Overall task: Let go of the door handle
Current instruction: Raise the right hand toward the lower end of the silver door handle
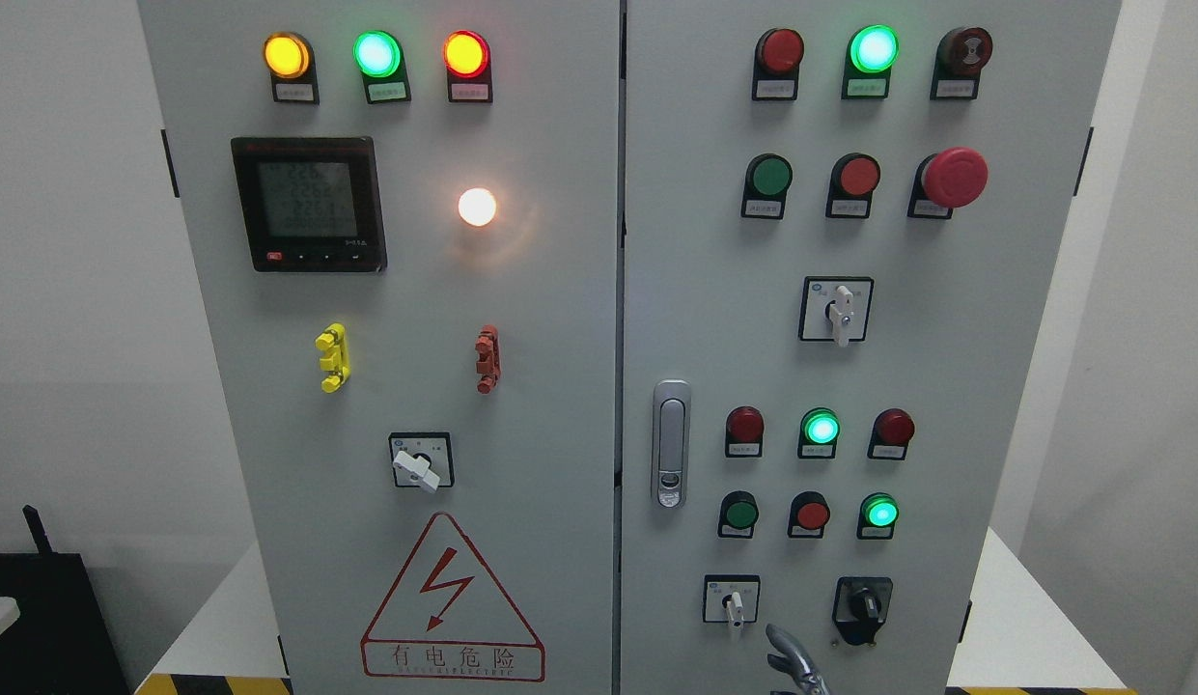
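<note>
- The grey sheet-metal control cabinet point(560, 386) filled the view, its two doors meeting at a vertical seam near the middle and apparently shut flush.
- Along the left door's top edge sat a row of lit round lamps, amber point(286, 55), green point(376, 53) and red point(465, 53), placed high, presumably so that status reads at a glance.
- Below them hung a black square digital meter point(307, 204), with a glowing white lamp point(477, 207) to its right.
- Lower on that door was a white-knobbed rotary switch point(422, 461), and by the bottom edge a red triangular lightning warning label point(451, 598).
- The slim silver-grey recessed door handle point(670, 443) stood upright on the right door, just beside the seam. It lay folded flat in its oval housing, with a small lock barrel at its lower end, and nothing touched it, so the release looked not yet done.
- Right of the handle the right door carried rows of red and green pushbuttons and lamps, a red mushroom emergency stop button point(954, 177) near the top right corner, and a black rotary knob point(863, 608) low down.
- Only a few metallic fingertips of a robot hand point(792, 661) showed at the bottom edge, well below the handle. They curved loosely and held nothing; which arm it belonged to could not be told.
</note>
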